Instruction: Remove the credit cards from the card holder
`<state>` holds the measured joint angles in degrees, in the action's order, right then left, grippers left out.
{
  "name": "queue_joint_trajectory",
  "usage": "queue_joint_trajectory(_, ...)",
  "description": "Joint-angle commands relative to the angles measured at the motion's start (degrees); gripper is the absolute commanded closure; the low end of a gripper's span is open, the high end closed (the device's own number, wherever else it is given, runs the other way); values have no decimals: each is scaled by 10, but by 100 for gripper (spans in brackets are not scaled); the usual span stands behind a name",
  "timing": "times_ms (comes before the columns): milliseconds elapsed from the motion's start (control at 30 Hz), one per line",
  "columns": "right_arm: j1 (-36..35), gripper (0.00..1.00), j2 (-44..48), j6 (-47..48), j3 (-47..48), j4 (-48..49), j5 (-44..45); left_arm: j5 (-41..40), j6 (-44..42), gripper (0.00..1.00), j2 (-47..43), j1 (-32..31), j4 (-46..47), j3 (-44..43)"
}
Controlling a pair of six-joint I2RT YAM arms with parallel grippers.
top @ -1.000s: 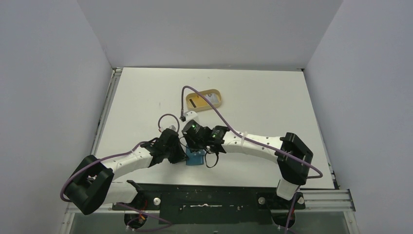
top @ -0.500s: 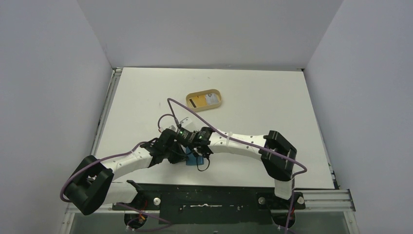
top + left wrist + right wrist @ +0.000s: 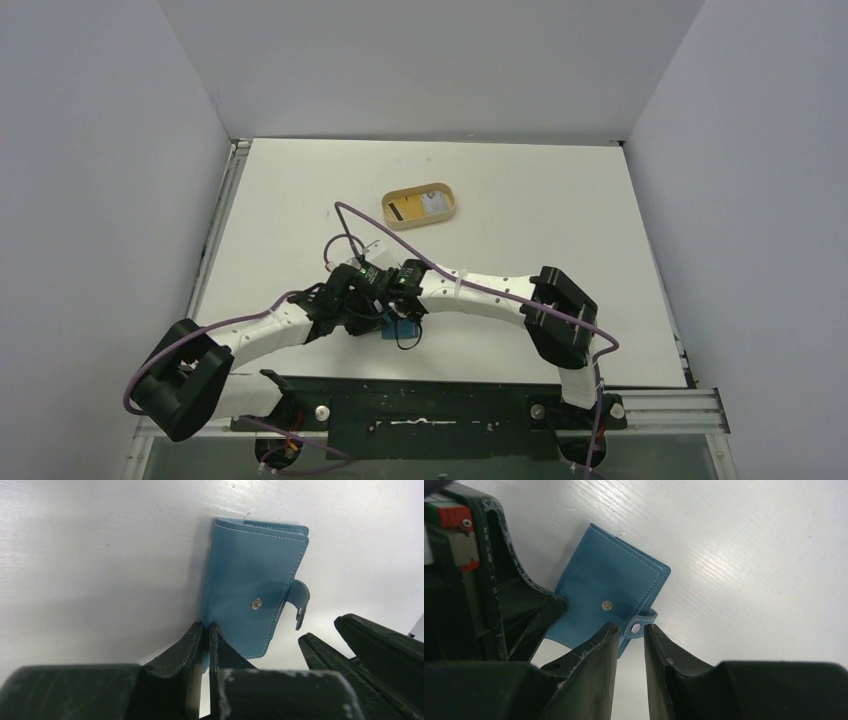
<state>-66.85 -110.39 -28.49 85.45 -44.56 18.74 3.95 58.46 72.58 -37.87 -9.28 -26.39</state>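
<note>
The card holder (image 3: 609, 580) lies folded on the table (image 3: 754, 555), long axis 1 to 7 o'clock in the right wrist view. Its loose snap tab (image 3: 644, 616) sits at 12 o'clock inside the slightly spread right gripper (image 3: 630, 627). The left gripper (image 3: 206, 629), pressed together, appears to pinch its 8 o'clock corner.

No legible text, labels or numbers

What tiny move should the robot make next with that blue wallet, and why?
Probably close the right claw on the loose snap tab and lift, opening the teal folded wallet. It lies shut, its tab unsnapped between that claw's open jaws, while the left claw pinches its other side.
</note>
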Motion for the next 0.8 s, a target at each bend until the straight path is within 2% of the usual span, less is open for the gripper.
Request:
queue_joint_trajectory(0,-4,73,-14,2,27,-8,16,-5,-6,100,-3,3,-24,11)
queue_joint_trajectory(300,-5,73,-28,-14,25,-17,19,-6,-4,100,-9,5,-25,17)
queue_joint_trajectory(467,-3,74,1,-46,-24,19,24,-9,2,100,-21,9,-25,25)
queue_joint_trajectory(767,2,76,19,-64,-50,39,36,-7,11,100,-33,13,-15,38)
